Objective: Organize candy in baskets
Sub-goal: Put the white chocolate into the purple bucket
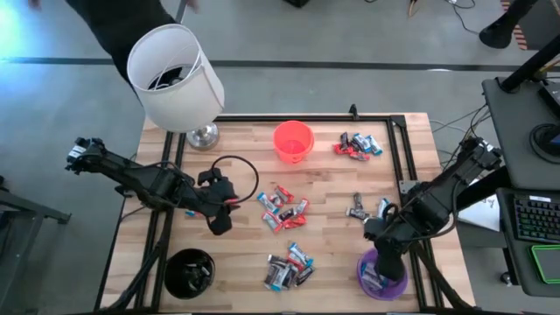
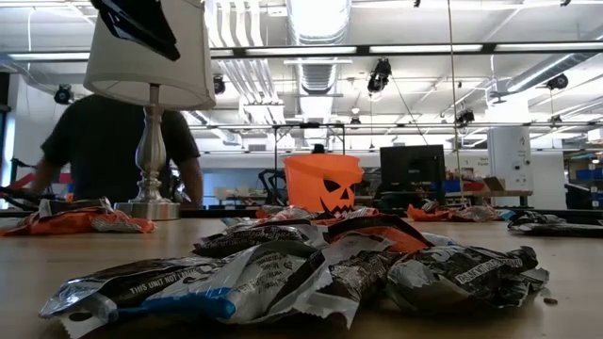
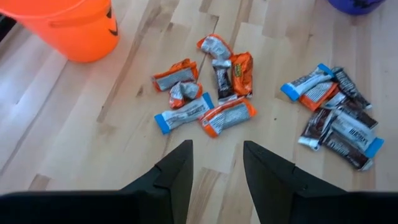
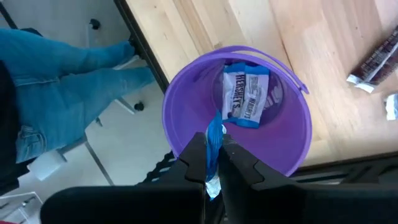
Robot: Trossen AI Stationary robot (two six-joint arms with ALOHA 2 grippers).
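My right gripper [image 4: 213, 163] hangs over the purple bucket [image 4: 180, 81], near the table's right near corner [image 1: 382, 278], and is shut on a light-blue candy. Two blue-and-silver candies lie inside the bucket. My left gripper [image 3: 217, 168] is open above bare wood, left of the middle candy pile [image 3: 208, 87], also seen in the high view [image 1: 282, 210]. More piles lie at the near middle [image 1: 289, 267], the far right [image 1: 357, 144] and the right [image 1: 367, 210]. The orange bucket [image 1: 293, 140] stands at the far middle and the black bucket [image 1: 188, 273] at the near left. My right gripper pinches a light-blue wrapped candy [image 4: 214, 138] between its two fingers, coming from above and pointing down. The candy's end sticks out past the fingertips, lifted clear over the purple bucket's opening. How far back it reaches does not show.
A lamp with a white shade [image 1: 175, 79] and metal base [image 1: 203, 136] stands at the far left, a black cable loop [image 1: 234, 179] beside it. A dark frame runs along the table's right edge [image 1: 404, 166]. A person stands beyond the far edge [image 2: 113, 141].
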